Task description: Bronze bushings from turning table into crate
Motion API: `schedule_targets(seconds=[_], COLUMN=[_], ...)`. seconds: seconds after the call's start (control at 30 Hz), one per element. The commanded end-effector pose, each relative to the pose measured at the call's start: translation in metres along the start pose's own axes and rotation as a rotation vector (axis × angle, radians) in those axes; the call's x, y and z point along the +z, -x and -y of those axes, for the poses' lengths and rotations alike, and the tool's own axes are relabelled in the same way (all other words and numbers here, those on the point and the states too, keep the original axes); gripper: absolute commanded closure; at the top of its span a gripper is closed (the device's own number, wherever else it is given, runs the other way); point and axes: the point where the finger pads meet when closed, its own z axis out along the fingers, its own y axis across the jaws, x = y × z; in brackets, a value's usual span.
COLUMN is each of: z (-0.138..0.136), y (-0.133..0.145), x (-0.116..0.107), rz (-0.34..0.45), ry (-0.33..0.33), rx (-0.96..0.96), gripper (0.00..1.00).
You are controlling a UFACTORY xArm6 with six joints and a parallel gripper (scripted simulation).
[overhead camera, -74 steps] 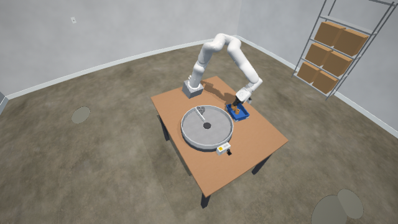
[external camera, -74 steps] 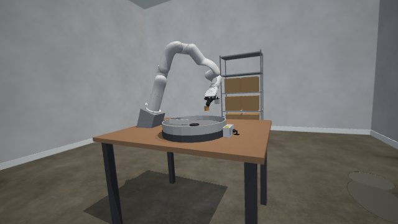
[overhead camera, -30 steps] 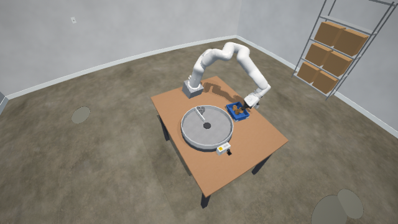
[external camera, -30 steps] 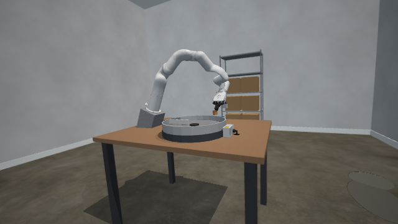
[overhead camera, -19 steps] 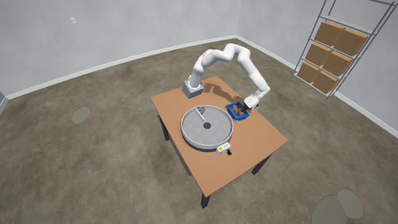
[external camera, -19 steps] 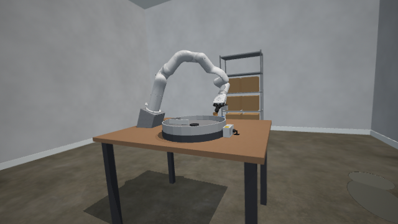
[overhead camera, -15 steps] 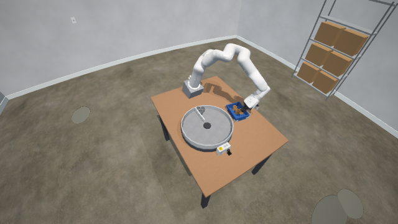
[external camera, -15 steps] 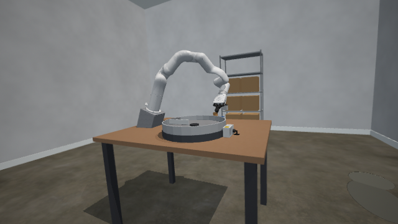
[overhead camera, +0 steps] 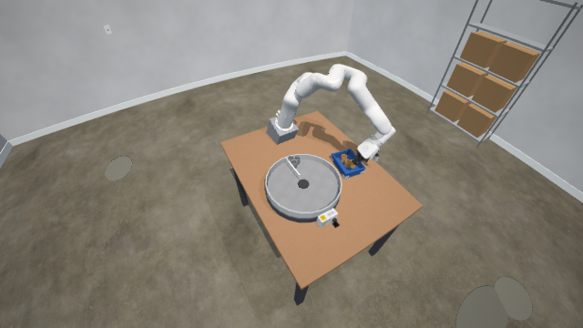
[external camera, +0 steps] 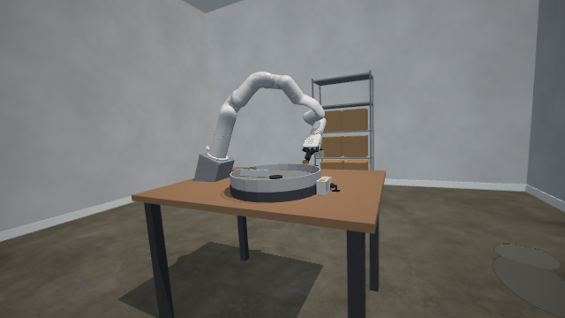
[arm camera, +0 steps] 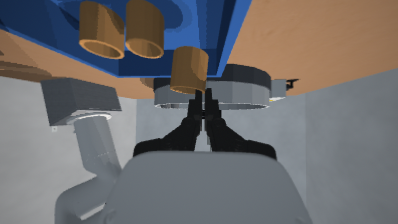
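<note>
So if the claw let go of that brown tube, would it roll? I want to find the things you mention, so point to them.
The brown tube [overhead camera: 352, 165] [external camera: 305, 162] [arm camera: 189, 67] would probably roll if it landed on its round side. It's hollow, so maybe lighter than it looks. Its walls look stiff, so I'd guess it won't squash.

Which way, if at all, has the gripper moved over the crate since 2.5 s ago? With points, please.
Yes: in the top view, the gripper [overhead camera: 356, 160] [arm camera: 203, 97] shifted rightward relative to the crate [overhead camera: 355, 174].
</note>
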Motion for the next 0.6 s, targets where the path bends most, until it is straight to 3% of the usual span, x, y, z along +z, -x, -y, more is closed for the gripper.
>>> schedule_targets(seconds=[0.0,0.57], z=[-0.001,-0.001], y=[-0.003,-0.019], x=[0.002,0.021], rz=[-0.003,-0.003], ry=[0.002,0.002], rx=[0.002,0.002], gripper=[1.00,1.00])
